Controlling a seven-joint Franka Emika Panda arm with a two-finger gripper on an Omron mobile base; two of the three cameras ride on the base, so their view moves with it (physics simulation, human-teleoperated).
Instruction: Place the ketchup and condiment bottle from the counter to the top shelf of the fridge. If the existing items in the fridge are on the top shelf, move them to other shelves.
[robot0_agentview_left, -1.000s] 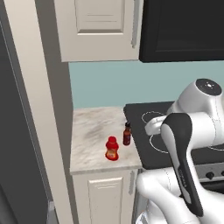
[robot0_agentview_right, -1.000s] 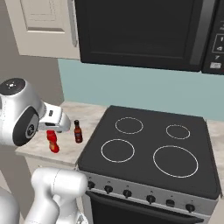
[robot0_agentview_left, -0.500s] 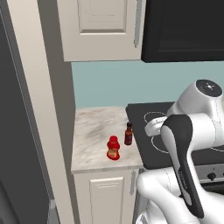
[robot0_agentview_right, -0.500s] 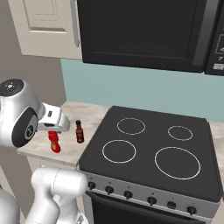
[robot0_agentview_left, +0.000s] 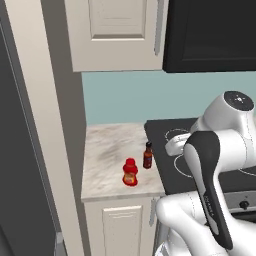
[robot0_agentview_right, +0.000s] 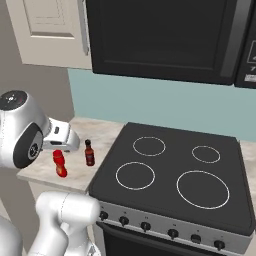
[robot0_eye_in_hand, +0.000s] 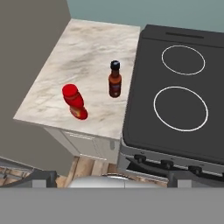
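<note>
The claw (robot0_eye_in_hand: 111, 177) is wide open and holds nothing; it hangs high above the big black stove (robot0_eye_in_hand: 175, 87) and the pale counter (robot0_eye_in_hand: 83, 48). Both bottles stand upright near the counter's front edge, close together but not touching; the fat red ketchup (robot0_eye_in_hand: 74, 102) is on the outside, and the thin dark condiment bottle (robot0_eye_in_hand: 115, 80) is nearer the stove. To grab one well, I think the claw should drop straight over that bottle and not bump the other.

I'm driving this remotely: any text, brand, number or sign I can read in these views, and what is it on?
Only "FRANKA" on the arm's black part and a "7" on the microwave panel can be read.
ketchup: yellow-orange label band, print too blurred to read.
condiment bottle: label band shows no legible marks.
stove knobs: no readable markings.
microwave panel: keypad marks at the right edge, with a readable "7".
</note>
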